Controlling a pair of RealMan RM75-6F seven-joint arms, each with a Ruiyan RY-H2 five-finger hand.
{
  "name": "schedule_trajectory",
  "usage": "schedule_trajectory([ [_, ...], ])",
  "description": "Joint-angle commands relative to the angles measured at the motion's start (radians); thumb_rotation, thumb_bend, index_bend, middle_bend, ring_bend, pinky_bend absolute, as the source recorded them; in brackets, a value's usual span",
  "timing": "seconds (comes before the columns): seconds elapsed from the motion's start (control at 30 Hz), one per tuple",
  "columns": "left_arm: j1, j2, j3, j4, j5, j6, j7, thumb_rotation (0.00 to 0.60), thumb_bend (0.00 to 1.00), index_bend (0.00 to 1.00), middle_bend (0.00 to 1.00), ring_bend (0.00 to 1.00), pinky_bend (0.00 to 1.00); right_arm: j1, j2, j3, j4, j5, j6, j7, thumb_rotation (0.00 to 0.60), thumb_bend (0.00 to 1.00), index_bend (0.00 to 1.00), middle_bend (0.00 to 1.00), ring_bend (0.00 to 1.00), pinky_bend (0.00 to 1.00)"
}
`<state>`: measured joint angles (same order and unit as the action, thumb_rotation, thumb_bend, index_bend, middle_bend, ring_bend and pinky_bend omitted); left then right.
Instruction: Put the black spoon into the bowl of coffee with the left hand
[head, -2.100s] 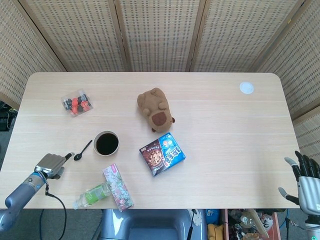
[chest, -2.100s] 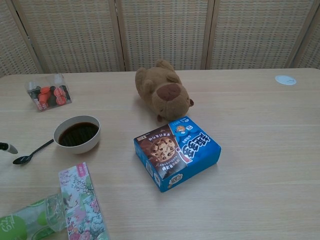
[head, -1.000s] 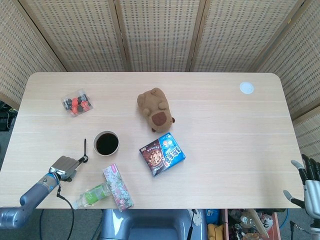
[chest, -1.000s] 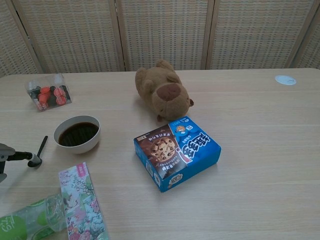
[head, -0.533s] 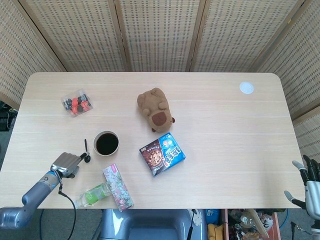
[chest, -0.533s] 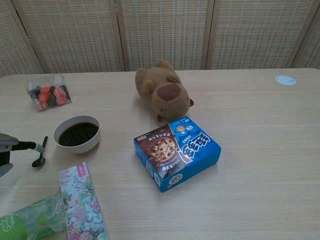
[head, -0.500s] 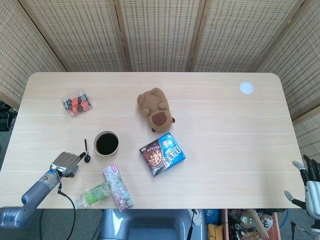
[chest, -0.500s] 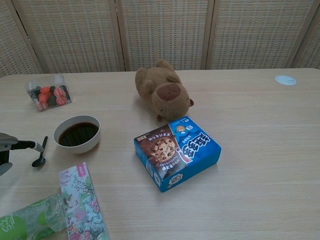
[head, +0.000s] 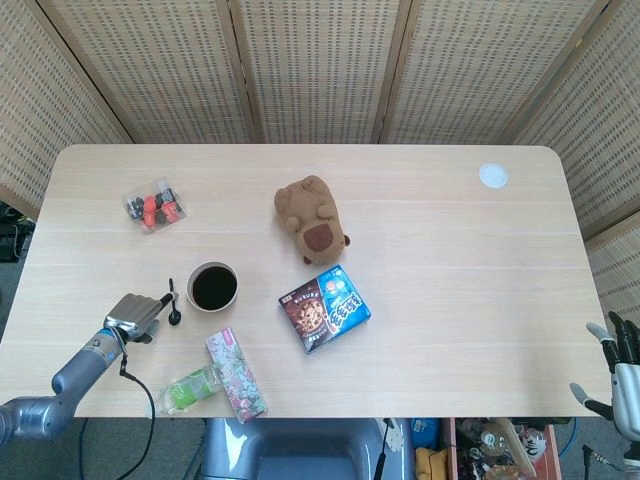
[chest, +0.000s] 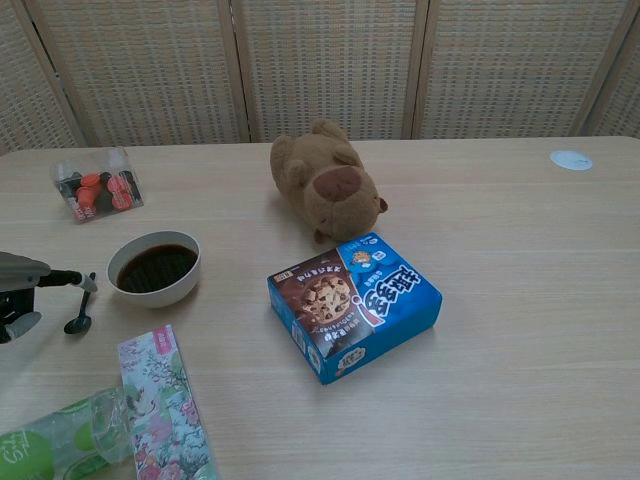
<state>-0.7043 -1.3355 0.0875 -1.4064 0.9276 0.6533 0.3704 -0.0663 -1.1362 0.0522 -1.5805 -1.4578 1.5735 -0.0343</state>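
The black spoon (head: 172, 302) lies flat on the table just left of the white bowl of coffee (head: 212, 286), its handle pointing away from me. In the chest view the spoon (chest: 80, 305) sits left of the bowl (chest: 155, 268). My left hand (head: 136, 314) is beside the spoon on its left, low over the table. An outstretched fingertip (chest: 72, 279) reaches the spoon's handle while the thumb stays apart, so nothing is gripped. My right hand (head: 624, 372) shows at the lower right edge, off the table, fingers spread and empty.
A pink flowered pack (head: 236, 373) and a green bottle (head: 185, 391) lie near the front edge, close to my left hand. A blue cookie box (head: 325, 308), a brown plush (head: 315, 220), a candy bag (head: 153, 205) and a white disc (head: 492, 176) sit farther off.
My left hand has slid right up to the spoon. The spoon has turned from slanting to nearly straight and shifted closer to the bowl. My right hand has shifted slightly sideways.
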Motion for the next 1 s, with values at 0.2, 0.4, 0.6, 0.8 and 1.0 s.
schedule_trajectory([
  [0.2,-0.018,-0.032,0.001,0.044,-0.021,-0.034,-0.003,0.6,0.69,0.08,0.88,0.76,0.69,-0.003,0.002,0.001,-0.005,0.004,0.0,-0.007,0.6,0.26,0.21,0.12,0.0,0.13],
  [0.4,-0.026,-0.042,0.011,0.064,-0.04,-0.049,-0.001,0.6,0.69,0.07,0.88,0.76,0.69,-0.003,0.003,0.002,-0.009,0.005,-0.002,-0.011,0.6,0.26,0.21,0.12,0.0,0.13],
  [0.6,-0.017,-0.026,0.024,0.046,-0.036,-0.035,-0.005,0.6,0.69,0.07,0.88,0.76,0.69,-0.002,0.001,0.003,-0.007,0.003,-0.002,-0.009,0.6,0.26,0.21,0.12,0.0,0.13],
  [0.8,-0.003,0.012,0.047,0.004,-0.04,-0.013,0.003,0.6,0.69,0.07,0.88,0.76,0.69,0.0,-0.001,0.003,-0.005,0.003,-0.008,-0.005,0.6,0.26,0.21,0.12,0.0,0.13],
  [1.0,0.008,0.035,0.068,-0.027,-0.052,0.0,0.012,0.6,0.69,0.07,0.88,0.76,0.69,-0.002,0.001,0.004,-0.006,0.0,-0.004,-0.004,0.6,0.26,0.21,0.12,0.0,0.13],
])
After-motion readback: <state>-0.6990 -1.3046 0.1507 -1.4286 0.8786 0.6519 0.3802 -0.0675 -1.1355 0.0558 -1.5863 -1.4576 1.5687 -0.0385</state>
